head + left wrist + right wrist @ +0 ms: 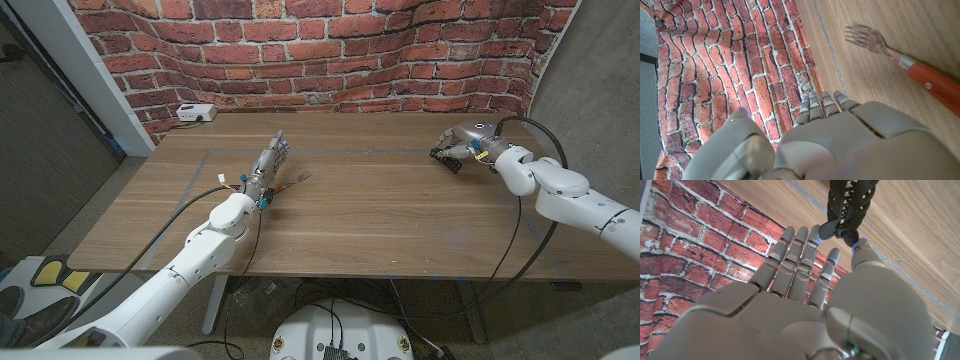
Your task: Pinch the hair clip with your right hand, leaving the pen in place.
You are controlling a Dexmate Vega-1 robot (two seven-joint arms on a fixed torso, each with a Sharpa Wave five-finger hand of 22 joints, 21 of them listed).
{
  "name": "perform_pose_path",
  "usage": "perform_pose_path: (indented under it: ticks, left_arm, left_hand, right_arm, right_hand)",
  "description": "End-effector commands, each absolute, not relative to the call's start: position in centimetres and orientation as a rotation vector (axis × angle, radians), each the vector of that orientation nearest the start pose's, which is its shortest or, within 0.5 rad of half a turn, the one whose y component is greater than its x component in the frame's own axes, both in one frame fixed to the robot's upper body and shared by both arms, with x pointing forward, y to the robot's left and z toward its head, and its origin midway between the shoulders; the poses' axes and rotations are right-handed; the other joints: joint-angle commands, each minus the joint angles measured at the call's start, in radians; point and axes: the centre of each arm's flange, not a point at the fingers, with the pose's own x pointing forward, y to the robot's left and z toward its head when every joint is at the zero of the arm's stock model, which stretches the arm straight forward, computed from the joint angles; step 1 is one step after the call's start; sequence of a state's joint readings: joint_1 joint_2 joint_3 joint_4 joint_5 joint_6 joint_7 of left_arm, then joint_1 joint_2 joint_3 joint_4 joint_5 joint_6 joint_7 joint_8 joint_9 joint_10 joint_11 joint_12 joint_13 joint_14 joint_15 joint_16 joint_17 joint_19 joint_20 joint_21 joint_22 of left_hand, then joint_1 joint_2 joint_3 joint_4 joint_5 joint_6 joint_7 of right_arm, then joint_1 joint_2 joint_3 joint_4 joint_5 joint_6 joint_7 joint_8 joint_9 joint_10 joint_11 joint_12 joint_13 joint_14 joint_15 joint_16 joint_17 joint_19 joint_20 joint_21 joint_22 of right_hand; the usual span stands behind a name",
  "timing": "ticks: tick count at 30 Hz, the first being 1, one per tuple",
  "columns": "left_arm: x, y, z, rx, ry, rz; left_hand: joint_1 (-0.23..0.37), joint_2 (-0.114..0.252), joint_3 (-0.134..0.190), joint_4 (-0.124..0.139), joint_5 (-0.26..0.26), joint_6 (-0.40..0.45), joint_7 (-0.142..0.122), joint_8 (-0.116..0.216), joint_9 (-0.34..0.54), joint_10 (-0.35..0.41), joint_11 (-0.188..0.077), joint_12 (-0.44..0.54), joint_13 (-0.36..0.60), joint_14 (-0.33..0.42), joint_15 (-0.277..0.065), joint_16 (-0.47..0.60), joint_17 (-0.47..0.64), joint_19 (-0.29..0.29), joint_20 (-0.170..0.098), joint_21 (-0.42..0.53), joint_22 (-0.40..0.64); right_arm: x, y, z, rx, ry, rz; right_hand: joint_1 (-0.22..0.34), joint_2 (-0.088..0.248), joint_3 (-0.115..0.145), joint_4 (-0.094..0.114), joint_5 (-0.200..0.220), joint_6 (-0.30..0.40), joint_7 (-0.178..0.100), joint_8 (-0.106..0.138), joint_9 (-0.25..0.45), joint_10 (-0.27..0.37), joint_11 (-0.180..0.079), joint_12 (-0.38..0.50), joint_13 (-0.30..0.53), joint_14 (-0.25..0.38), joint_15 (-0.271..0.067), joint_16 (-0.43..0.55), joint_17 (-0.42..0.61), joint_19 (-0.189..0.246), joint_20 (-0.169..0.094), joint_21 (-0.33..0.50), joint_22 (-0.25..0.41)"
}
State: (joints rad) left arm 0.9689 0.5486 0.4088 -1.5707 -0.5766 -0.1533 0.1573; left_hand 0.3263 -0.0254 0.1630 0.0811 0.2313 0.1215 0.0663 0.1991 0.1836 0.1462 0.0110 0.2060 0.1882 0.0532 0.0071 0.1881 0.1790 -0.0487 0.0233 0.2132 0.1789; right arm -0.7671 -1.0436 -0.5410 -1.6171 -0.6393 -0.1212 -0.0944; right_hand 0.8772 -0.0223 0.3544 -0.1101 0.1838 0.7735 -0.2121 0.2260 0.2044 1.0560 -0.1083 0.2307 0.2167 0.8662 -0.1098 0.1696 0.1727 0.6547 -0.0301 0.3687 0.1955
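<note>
1. The right robot hand (462, 141) is hovering over the far right part of the bench (400, 220), around two o'clock from the bench's middle. In the right wrist view its fingers (795, 260) are reaching out nearly straight and close together, with the thumb tip (862, 247) sitting right at one end of the black hair clip (847, 205). Whether the clip is actually being pinched or only touched, I cannot tell.

2. Risk: any hold so near the tip could be letting the hair clip twist out.

3. The hair clip (447, 156) is at the fingertips of the robot hand, at about seven o'clock from it in the head view.

4. The left robot hand (270, 160) is standing apart at mid-bench, fingers extended and holding nothing, with a red-handled fork (905, 62) just beside it.
</note>
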Motion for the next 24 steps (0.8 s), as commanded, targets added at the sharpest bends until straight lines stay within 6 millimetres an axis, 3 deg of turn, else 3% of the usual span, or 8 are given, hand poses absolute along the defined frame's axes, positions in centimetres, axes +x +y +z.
perform_pose_path:
  ticks: [1,24]
  left_arm:
    - [61.5,23.9,-5.0,0.012,-0.53,-0.189]
    - [61.6,23.7,-4.9,0.013,-0.527,-0.189]
  left_hand:
    - [0.004,0.005,-0.003,0.0,-0.005,0.003,-0.007,-0.002,0.003,-0.003,-0.002,-0.003,0.004,-0.002,0.003,-0.001,0.004,0.0,0.006,-0.005,0.004]
    - [0.009,0.01,-0.003,-0.001,-0.005,-0.003,-0.008,-0.004,0.003,-0.001,-0.001,-0.002,0.004,-0.003,0.003,-0.001,0.003,0.001,0.006,-0.005,0.004]
  right_arm:
    - [61.8,-38.6,3.7,-1.716,-0.442,-0.282]
    - [63.0,-39.7,2.6,-1.735,-0.371,-0.322]
  right_hand:
    - [-0.007,0.002,-0.004,0.003,0.005,-0.01,0.0,-0.004,0.004,0.091,-0.102,-0.004,0.006,-0.009,-0.065,0.005,0.003,0.002,0.01,-0.007,0.0]
    - [-0.04,-0.012,-0.015,0.009,0.005,-0.051,-0.002,-0.02,0.005,0.041,-0.1,-0.014,0.01,-0.036,-0.052,0.004,0.005,-0.007,0.032,-0.016,-0.001]
